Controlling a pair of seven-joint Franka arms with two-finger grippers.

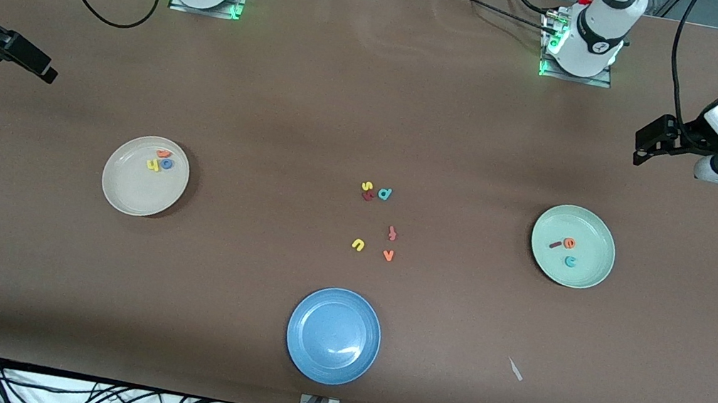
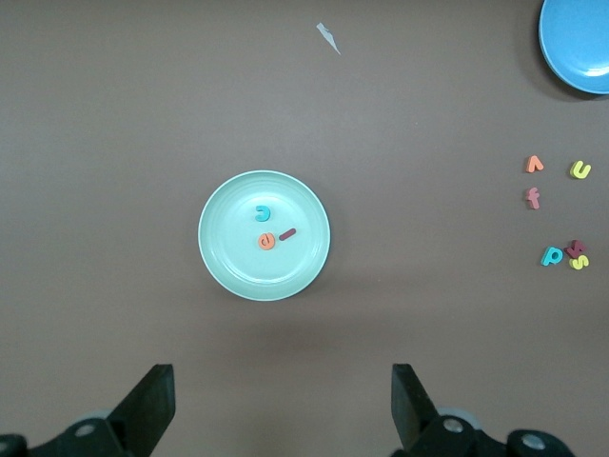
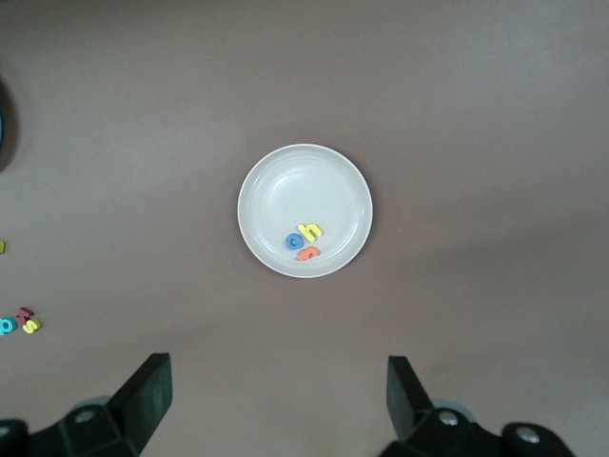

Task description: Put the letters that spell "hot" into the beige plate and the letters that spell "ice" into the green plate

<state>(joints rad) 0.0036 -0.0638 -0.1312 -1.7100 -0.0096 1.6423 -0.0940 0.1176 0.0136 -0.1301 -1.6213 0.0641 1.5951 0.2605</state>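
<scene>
Your left gripper [image 2: 279,409] hangs in the air with its jaws spread wide and nothing between them, over the bare table at the left arm's end. The green plate [image 2: 228,271] lies on the table below it, and in that plate you can see the dark red i [image 2: 287,232], the teal c [image 2: 263,212] and the orange e [image 2: 266,241] close together.

Your right gripper [image 3: 276,409] is also spread wide and empty, up over the right arm's end of the table. Below it sits the beige plate [image 3: 285,190], holding the yellow h [image 3: 310,231], the blue o [image 3: 295,242] and the orange t [image 3: 308,253], bunched at one edge.

The spare letters [image 1: 377,222] lie loose on the table between the two plates, with the blue plate [image 1: 333,335] nearer the front camera.
</scene>
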